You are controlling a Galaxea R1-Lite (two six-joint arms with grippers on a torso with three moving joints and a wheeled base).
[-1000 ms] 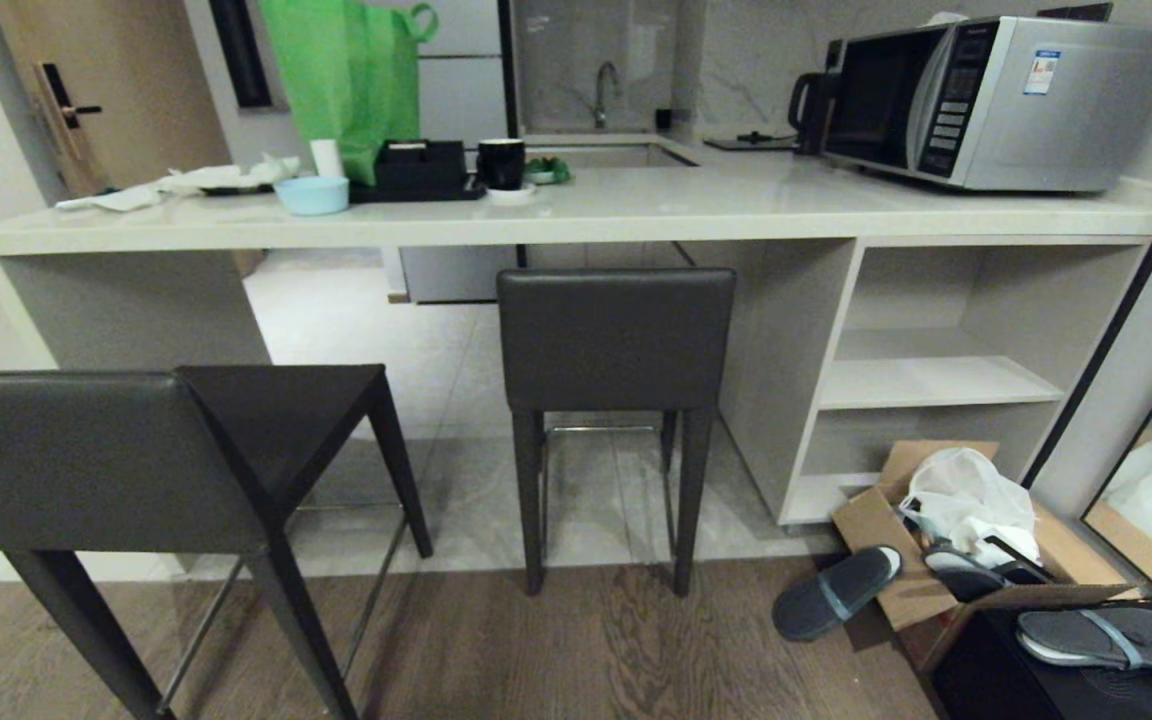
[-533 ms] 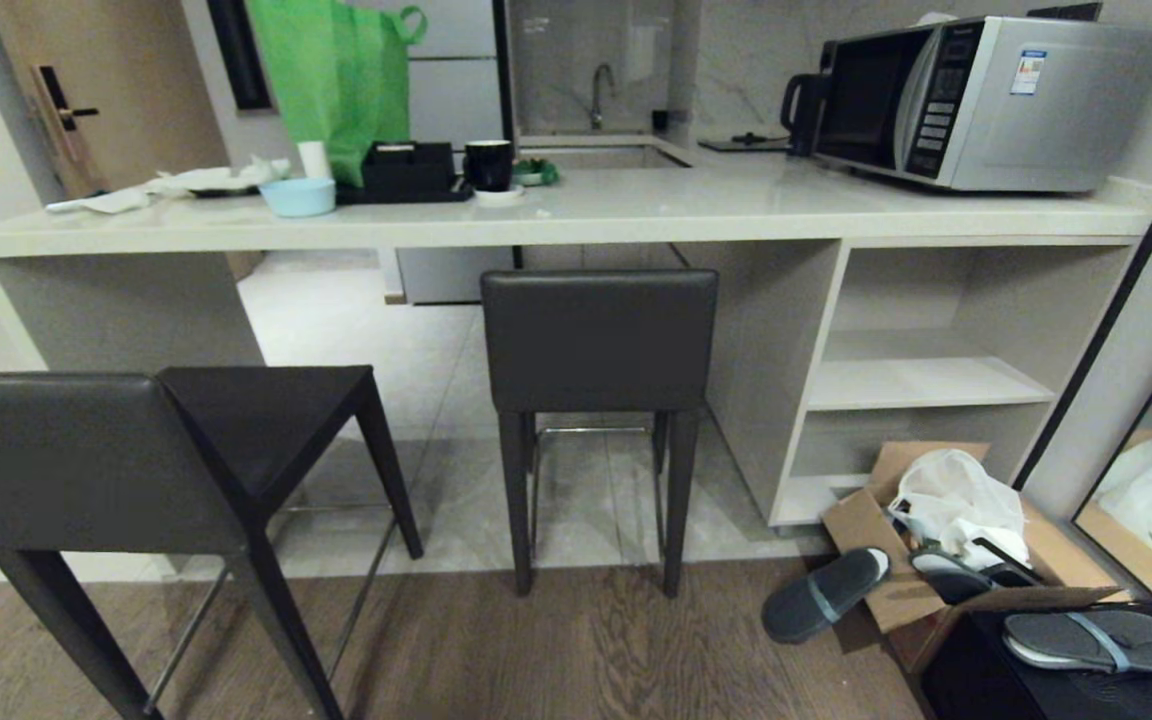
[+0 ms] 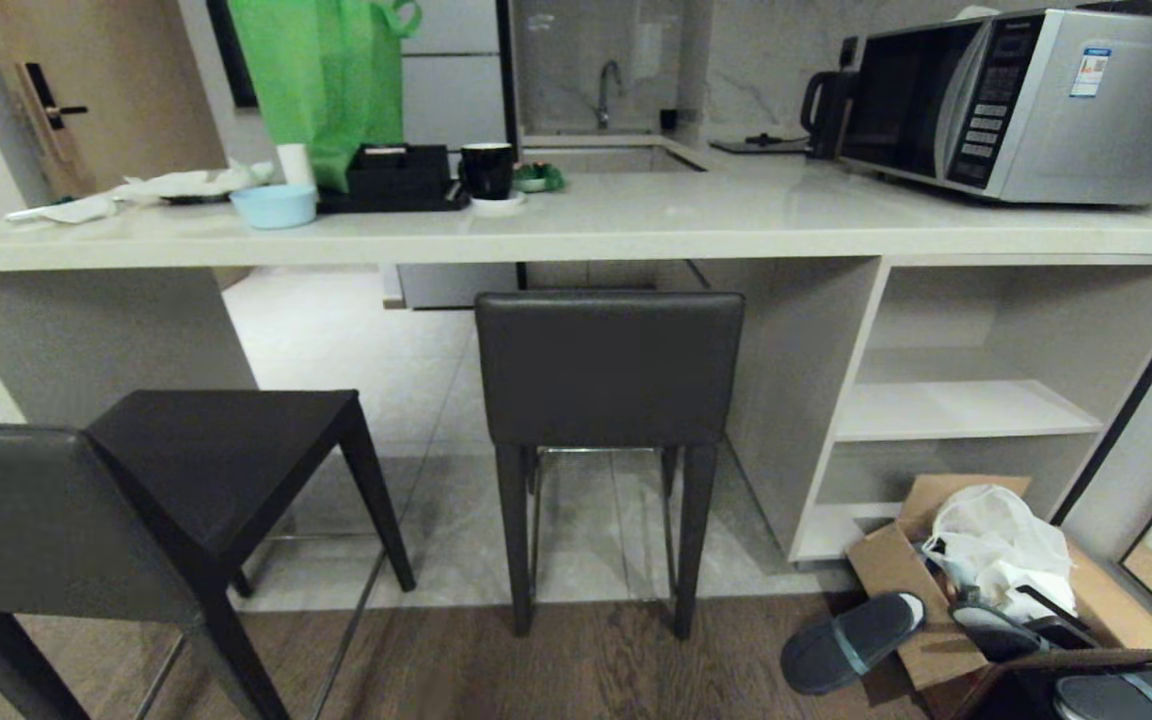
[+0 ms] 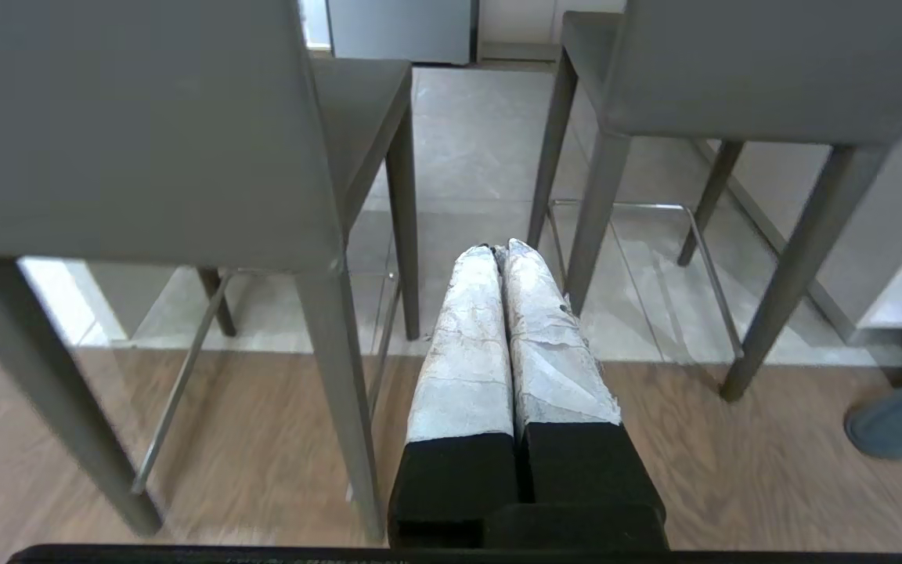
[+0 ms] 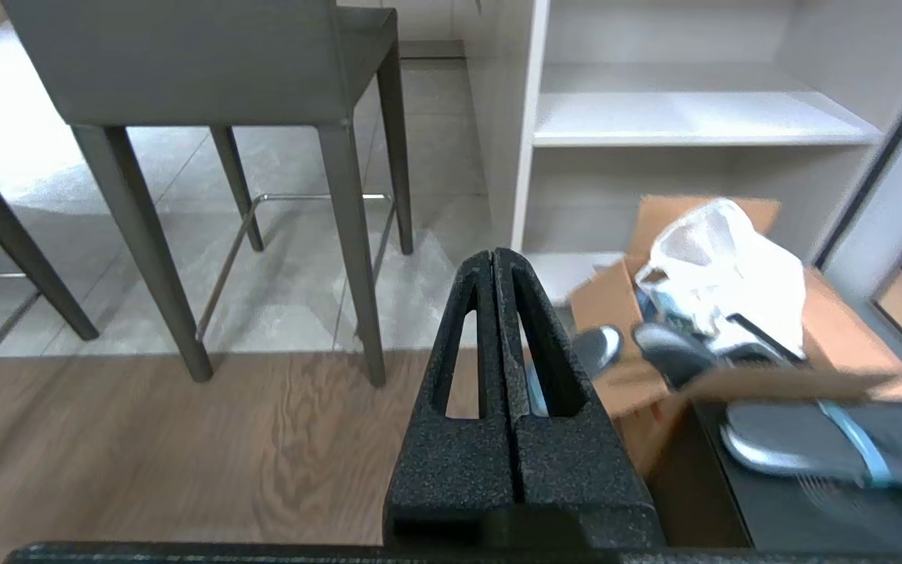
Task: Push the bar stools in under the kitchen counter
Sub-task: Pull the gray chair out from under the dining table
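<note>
Left gripper (image 4: 498,252): jaws together, empty, low over the wood floor (image 3: 556,670), aimed at the gap between the two stools. Right gripper (image 5: 494,258): jaws together, empty, aimed toward the shelves (image 3: 956,410).

Left stool (image 3: 136,500): nearest, turned at an angle, standing out from the counter (image 3: 636,225) with its seat in front of the left side panel (image 3: 86,335); rear legs on wood, front legs on tile.

Cardboard box (image 3: 936,590): on the floor at right, holding a white plastic bag (image 3: 991,545); a grey slipper (image 3: 851,640) lies beside it, in front of the shelves.

Right stool (image 3: 608,370): square to the counter, backrest just below the slab edge, rear legs at the wood-tile seam.

Open tile floor runs under the counter between side panel and shelf unit.

Counter top: microwave (image 3: 1026,100), kettle (image 3: 826,100), black mug (image 3: 488,170), blue bowl (image 3: 276,205), green bag (image 3: 321,80).
</note>
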